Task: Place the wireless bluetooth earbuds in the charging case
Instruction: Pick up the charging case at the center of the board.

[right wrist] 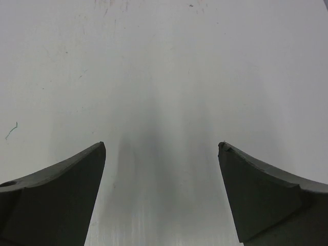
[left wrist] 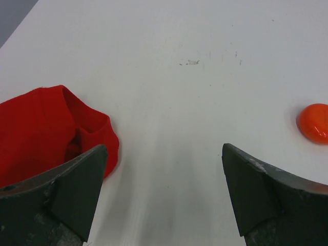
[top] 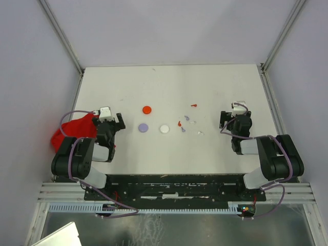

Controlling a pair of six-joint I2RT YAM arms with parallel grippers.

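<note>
Seen from above, the tiny stemmed earbuds (top: 180, 124) in red, lilac and white lie scattered loose mid-table, somewhat toward the right edge of the white table (top: 128, 82). Just left of them sit a flat round red disc (top: 147, 109), a lilac disc (top: 143, 127) and a white disc (top: 164, 128). These are probably the charging cases, and all look shut. The left gripper (top: 118, 122) sits near the left edge beside a crumpled red cloth (top: 69, 134), and the right gripper (top: 225, 119) is near the right edge. Both are well apart from the earbuds.

On the left wrist view, the left gripper (left wrist: 164, 149) is spread wide and empty. The cloth (left wrist: 46, 123) lies just beside one finger, so a careless sweep could snag and drag it. The red disc (left wrist: 313, 123) shows at the side.

On the right wrist view, the right gripper (right wrist: 161, 146) is likewise spread and empty over bare table. With no earbud in sight of either wrist, the broad fingers could flick one away, pinch two together, or pair mismatched colours.
</note>
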